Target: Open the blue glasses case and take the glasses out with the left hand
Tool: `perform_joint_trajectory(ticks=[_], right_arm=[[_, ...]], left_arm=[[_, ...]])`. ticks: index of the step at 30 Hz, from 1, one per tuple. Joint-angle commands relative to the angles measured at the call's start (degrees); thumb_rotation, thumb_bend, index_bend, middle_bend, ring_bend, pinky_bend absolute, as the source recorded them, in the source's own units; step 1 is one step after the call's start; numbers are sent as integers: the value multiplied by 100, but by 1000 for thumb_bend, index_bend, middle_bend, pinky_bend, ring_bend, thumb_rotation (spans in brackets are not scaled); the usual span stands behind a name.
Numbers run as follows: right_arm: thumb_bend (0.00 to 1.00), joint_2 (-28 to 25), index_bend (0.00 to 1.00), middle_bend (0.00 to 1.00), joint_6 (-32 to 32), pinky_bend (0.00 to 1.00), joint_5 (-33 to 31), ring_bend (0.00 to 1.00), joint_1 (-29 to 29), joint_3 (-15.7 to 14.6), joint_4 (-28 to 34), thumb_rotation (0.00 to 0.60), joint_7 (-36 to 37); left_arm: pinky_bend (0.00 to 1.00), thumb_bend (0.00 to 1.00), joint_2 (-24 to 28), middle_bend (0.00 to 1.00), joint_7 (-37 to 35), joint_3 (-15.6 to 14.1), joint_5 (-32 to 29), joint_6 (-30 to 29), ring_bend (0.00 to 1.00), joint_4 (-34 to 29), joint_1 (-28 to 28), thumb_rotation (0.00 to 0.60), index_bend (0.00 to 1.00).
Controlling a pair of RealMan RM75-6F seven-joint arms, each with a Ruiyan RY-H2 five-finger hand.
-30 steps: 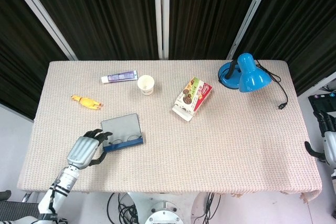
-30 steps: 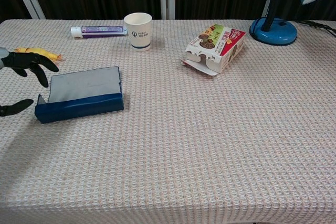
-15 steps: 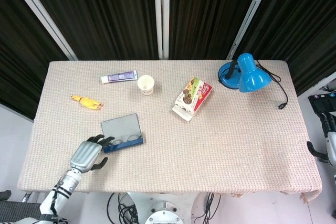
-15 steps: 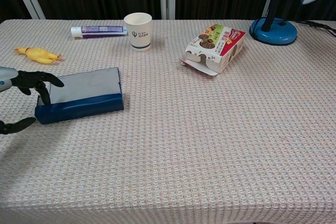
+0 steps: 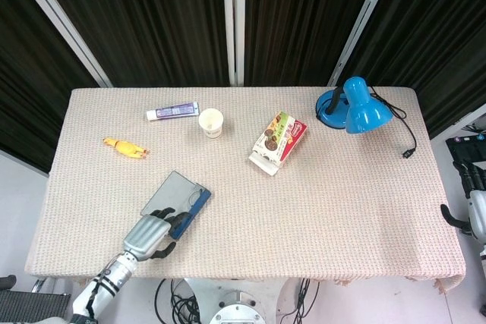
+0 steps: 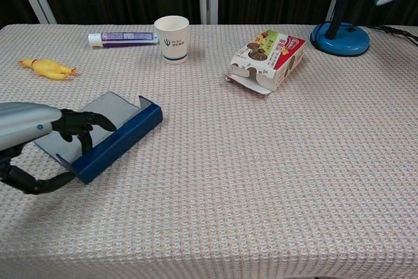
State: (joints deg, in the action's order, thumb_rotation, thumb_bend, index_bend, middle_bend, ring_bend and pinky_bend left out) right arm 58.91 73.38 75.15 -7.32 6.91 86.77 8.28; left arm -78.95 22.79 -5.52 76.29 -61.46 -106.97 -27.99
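Observation:
The blue glasses case [image 5: 182, 201] [image 6: 121, 136] lies open and skewed on the table, its grey lid [image 5: 173, 187] laid back to the left. My left hand [image 5: 152, 231] [image 6: 36, 136] is at the case's near end. Its dark fingers [image 6: 83, 122] reach into the case, and the thumb [image 6: 36, 184] sits apart, outside the front wall. The fingers cover most of the glasses, so I cannot see whether they are pinched. Only a sliver of my right hand [image 5: 472, 221] shows, at the right edge of the head view beside the table.
A yellow rubber toy [image 5: 125, 146] [image 6: 47, 68], a toothpaste tube [image 5: 173, 111] [image 6: 123, 37] and a paper cup [image 5: 211, 123] [image 6: 172, 38] stand behind the case. A snack box [image 5: 278, 143] [image 6: 268, 59] lies mid-table. A blue desk lamp [image 5: 353, 105] [image 6: 339, 36] with its cable [image 5: 406, 138] occupies the far right.
The case has swung from parallel with the front edge to a diagonal. My left hand has moved right, from beside the case's left end to over its near end, fingers now inside.

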Motion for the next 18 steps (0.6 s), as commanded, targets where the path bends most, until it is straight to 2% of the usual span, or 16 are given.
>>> perform_joint_trajectory(ticks=[1, 9, 18], right_arm=[[299, 17, 0, 0, -22, 0, 16, 0, -16, -7, -24, 600, 11], [298, 64, 0, 0, -92, 0, 10, 0, -29, -38, -109, 600, 55], [299, 83, 0, 0, -117, 0, 37, 0, -39, -58, -143, 600, 82]], left_arm=[[282, 415, -150, 375, 58, 114, -26, 220, 143, -7, -157, 600, 130], [282, 423, -548, 380, 245, 465, -225, 784, 147, 1, -638, 600, 109], [282, 448, -1015, 371, 384, 1005, -348, 772, 147, 492, -1023, 600, 108]])
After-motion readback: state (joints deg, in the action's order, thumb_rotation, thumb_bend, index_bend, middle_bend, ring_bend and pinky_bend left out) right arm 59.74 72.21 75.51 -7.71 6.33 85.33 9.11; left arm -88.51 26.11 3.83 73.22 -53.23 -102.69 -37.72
